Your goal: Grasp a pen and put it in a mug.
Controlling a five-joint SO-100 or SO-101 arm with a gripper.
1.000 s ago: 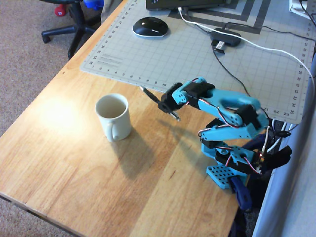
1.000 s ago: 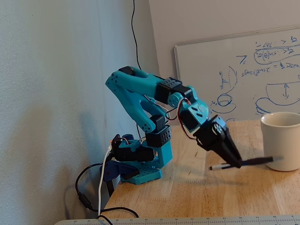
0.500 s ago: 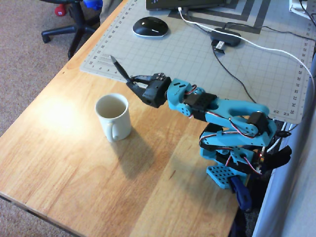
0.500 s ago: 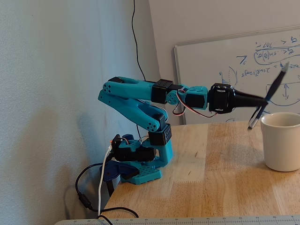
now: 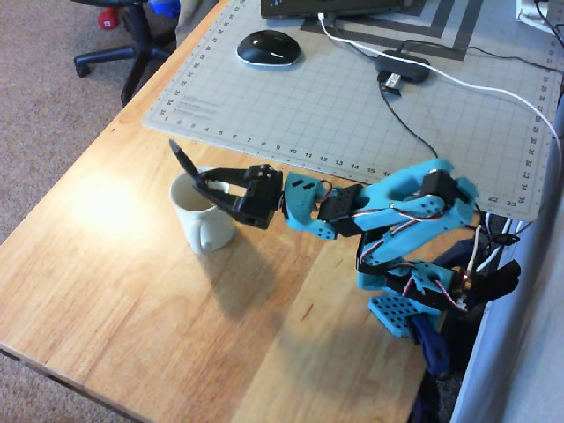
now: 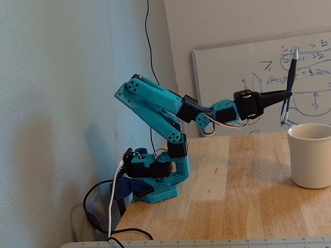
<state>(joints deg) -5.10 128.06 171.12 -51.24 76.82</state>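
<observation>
Pen (image 6: 290, 85) pinched upright in the gripper (image 6: 287, 94), just above the mug (image 6: 311, 155).

Overhead view: the jaws are clenched on the pen (image 5: 183, 161) over the mug's (image 5: 201, 225) opening; its length is foreshortened. Fixed view: the jaws grasp it near mid-length, silvery tip pointing up, above the rim. It looks light, stiff and slick, so a middle hold likely guards against swivelling.
</observation>
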